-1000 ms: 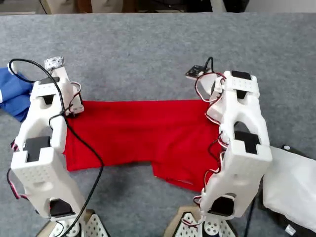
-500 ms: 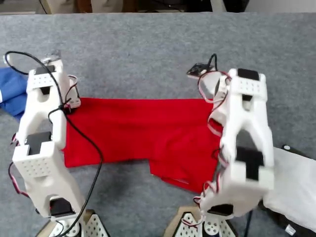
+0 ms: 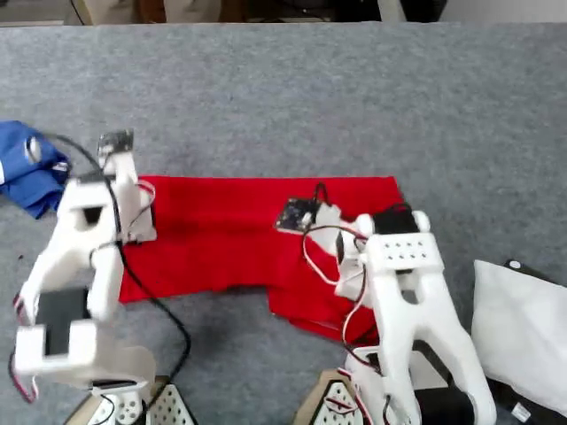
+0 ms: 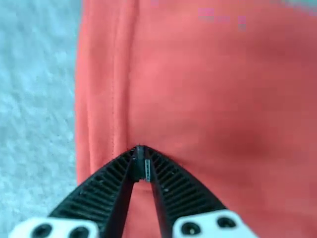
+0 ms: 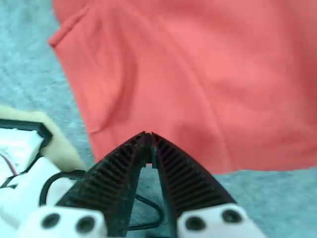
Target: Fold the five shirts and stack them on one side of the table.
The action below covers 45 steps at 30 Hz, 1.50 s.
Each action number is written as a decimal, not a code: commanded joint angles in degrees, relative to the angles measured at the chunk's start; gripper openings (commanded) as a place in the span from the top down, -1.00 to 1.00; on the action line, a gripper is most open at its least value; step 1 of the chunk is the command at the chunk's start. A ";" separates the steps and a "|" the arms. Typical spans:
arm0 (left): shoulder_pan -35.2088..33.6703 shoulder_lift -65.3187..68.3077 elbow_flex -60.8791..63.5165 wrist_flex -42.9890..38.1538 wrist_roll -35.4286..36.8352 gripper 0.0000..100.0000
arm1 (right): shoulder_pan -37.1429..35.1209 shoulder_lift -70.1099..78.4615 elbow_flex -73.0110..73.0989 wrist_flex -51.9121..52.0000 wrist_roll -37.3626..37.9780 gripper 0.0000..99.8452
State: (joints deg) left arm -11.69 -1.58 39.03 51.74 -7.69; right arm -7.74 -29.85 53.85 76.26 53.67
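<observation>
Left gripper is sitting fully closed, tips meeting, over the red shirt just inside its hemmed side edge; can't tell if it's touching the cloth. Right gripper is also closed tip to tip, hanging above the shirt's near edge. Red shirt is lying flat at table centre, one part bunching toward 5 o'clock. Blue shirt is lying at 9 o'clock, white shirt at 4 o'clock. Bare grey table is stretching open toward 12 o'clock.
</observation>
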 commanded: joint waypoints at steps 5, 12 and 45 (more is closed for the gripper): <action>-8.70 -12.18 12.92 -6.42 -0.35 0.96 | -4.18 -1.98 3.82 -0.70 -0.62 0.99; -8.53 -12.44 13.10 -7.12 -0.26 0.96 | -10.95 -1.98 7.52 -2.64 -2.73 0.99; -8.70 -11.91 -18.73 12.31 -0.70 0.96 | -15.69 -1.27 3.56 0.09 -3.43 0.99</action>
State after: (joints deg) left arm -19.69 -12.75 24.62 61.14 -7.60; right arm -25.85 -25.36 62.73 71.96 49.63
